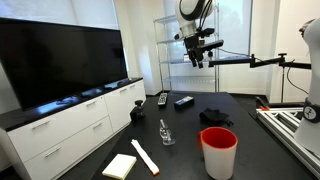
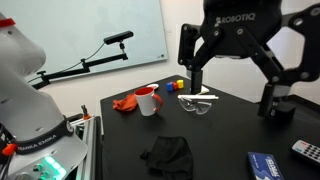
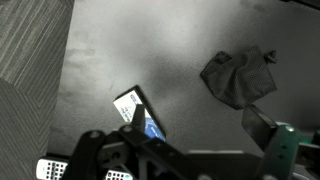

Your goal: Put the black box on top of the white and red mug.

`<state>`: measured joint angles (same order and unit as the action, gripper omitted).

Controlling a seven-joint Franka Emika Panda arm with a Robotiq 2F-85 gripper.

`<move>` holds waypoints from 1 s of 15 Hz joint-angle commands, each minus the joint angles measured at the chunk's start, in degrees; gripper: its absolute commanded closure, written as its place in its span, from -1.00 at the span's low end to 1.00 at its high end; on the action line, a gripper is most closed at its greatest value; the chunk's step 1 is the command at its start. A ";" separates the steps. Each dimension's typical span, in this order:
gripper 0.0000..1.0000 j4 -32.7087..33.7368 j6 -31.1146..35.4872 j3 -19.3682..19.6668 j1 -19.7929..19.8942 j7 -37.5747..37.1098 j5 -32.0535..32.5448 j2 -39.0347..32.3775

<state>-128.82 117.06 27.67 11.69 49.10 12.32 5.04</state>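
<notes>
The black box (image 1: 184, 101) lies flat on the dark table; in the wrist view (image 3: 138, 112) and in an exterior view (image 2: 270, 165) its top shows a blue and white label. The white and red mug (image 1: 218, 151) stands upright near the table's edge, empty, also seen in an exterior view (image 2: 148, 100). My gripper (image 1: 198, 60) hangs high above the table, open and empty, its fingers wide apart (image 2: 233, 95). In the wrist view the box appears by the gripper's left finger, far below.
A black cloth (image 3: 238, 77) lies crumpled near the box (image 1: 215, 117). A remote (image 1: 162, 98), a pair of safety glasses (image 1: 166, 133), a white stick (image 1: 145, 157) and a notepad (image 1: 120, 165) are on the table. An orange cloth (image 2: 125, 103) lies beside the mug.
</notes>
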 commanded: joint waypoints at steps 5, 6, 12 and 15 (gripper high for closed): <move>-1.00 -5.45 14.98 -6.43 2.08 0.40 7.45 -1.64; -1.00 -6.00 17.47 -7.07 2.17 0.34 8.14 -2.30; -1.00 -7.67 29.17 -7.98 3.49 0.95 7.66 -5.80; -1.00 -6.93 30.64 -8.07 4.55 2.66 4.90 -8.36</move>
<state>-136.23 145.69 20.68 14.37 49.04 19.50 -2.31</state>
